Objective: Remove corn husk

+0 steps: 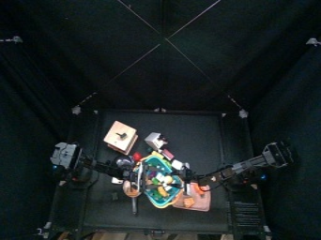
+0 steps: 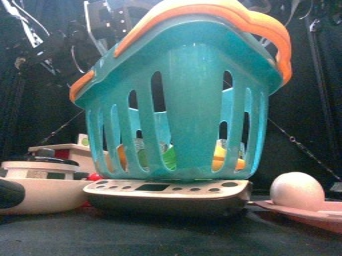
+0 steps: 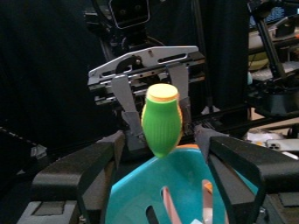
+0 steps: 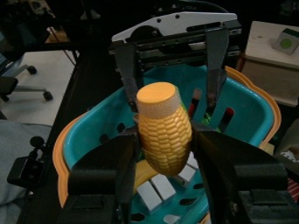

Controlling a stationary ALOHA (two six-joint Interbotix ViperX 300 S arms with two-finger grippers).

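Teal basket point(image 2: 187, 100) blocks front, right claw point(image 4: 163, 144) grips cob point(image 4: 163, 127); left claw point(image 3: 158, 166) wide

The small black table point(image 1: 100, 169) stands inside the black curtains and carries everything. A teal basket point(image 2: 187, 110) with orange handles sits near the front edge, and it rests on a flat grey scale point(image 2: 167, 194) that lies on the table. Beside the scale, on one side, sits a white pan point(image 2: 40, 185). On the other side lies a pink plate point(image 2: 314, 212) with a white egg point(image 2: 297, 188) on it. Farther back, seen from above, a tan square block point(image 1: 120, 136) lies flat on the table, well apart from the basket. A few small colourful things lie near the basket, too small to tell.
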